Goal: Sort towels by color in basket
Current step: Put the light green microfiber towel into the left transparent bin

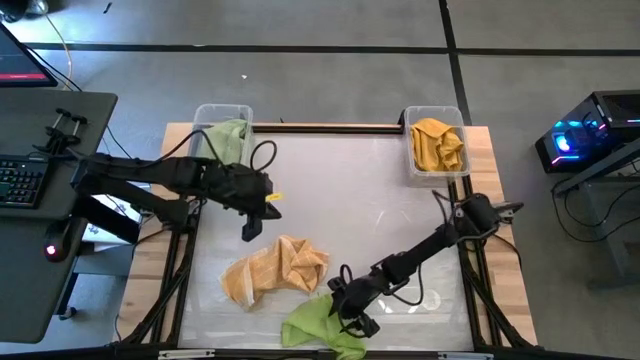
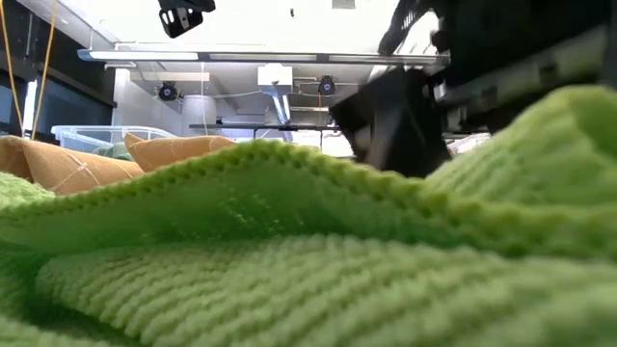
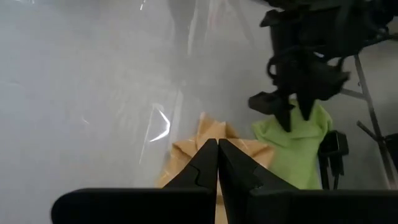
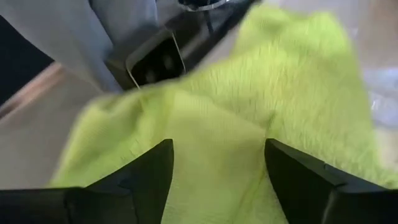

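Note:
A lime green towel (image 1: 312, 326) lies crumpled at the table's near edge and fills the low view (image 2: 289, 260). My right gripper (image 4: 217, 146) is open, pointing down over the towel (image 4: 249, 93), a finger on either side of a raised fold. A light orange-tan towel (image 1: 275, 270) lies bunched to its left on the table. My left gripper (image 1: 248, 232) is shut and empty, hovering above the table just beyond the orange-tan towel (image 3: 214, 127). A green towel (image 1: 228, 138) lies in the far left bin and a mustard yellow towel (image 1: 437, 145) in the far right bin. My right gripper comes at the lime green towel from above with its fingers (image 3: 287, 118) spread. I cannot tell whether the fingertips touch the cloth. The towel lies crumpled on the table.
Two clear plastic bins stand at the far corners, the left bin (image 1: 222, 107) and the right bin (image 1: 432, 110). A small black camera block (image 4: 152, 59) sits at the near edge beside the lime towel. The table's middle (image 1: 350, 190) is bare.

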You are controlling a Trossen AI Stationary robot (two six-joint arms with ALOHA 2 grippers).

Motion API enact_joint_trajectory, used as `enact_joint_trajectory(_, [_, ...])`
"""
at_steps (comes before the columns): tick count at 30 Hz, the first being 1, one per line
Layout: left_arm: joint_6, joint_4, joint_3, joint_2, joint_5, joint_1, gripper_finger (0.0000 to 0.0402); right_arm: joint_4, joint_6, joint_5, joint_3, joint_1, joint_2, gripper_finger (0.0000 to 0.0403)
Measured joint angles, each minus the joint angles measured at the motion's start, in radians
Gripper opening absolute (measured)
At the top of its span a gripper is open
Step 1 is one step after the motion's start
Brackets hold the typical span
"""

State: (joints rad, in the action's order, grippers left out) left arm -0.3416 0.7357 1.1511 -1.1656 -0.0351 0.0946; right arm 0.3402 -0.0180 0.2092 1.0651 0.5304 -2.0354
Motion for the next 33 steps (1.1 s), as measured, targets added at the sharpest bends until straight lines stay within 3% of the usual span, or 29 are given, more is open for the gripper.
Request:
enact_joint_trajectory(8, [-0.052, 0.008, 0.0, 0.014, 0.069, 0.091, 0.0, -0.103, -0.035, -0.113, 0.007, 0.002, -0.029, 0.0173])
enact_joint_trajectory(12, [-0.069, 0.039, 0.0, 0.041, 0.118, 0.122, 0.0, -0.229, -0.249, -0.2, 0.009, -0.003, -0.024, 0.0125])
enact_joint_trajectory(20, [-0.114, 0.118, 0.0, 0.119, 0.301, 0.172, 0.0, -0.367, -0.761, -0.227, 0.003, -0.006, 0.046, 0.0014])
enact_joint_trajectory(26, [-0.129, 0.085, 0.0, 0.153, 0.442, 0.215, 0.0, -0.568, -0.902, -0.417, -0.01, 0.025, 0.21, 0.0017])
enact_joint_trajectory(33, [0.013, -0.123, 0.0, 0.127, 0.589, 0.297, 0.0, -0.744, -0.926, -0.698, -0.006, 0.033, 0.46, 0.0011])
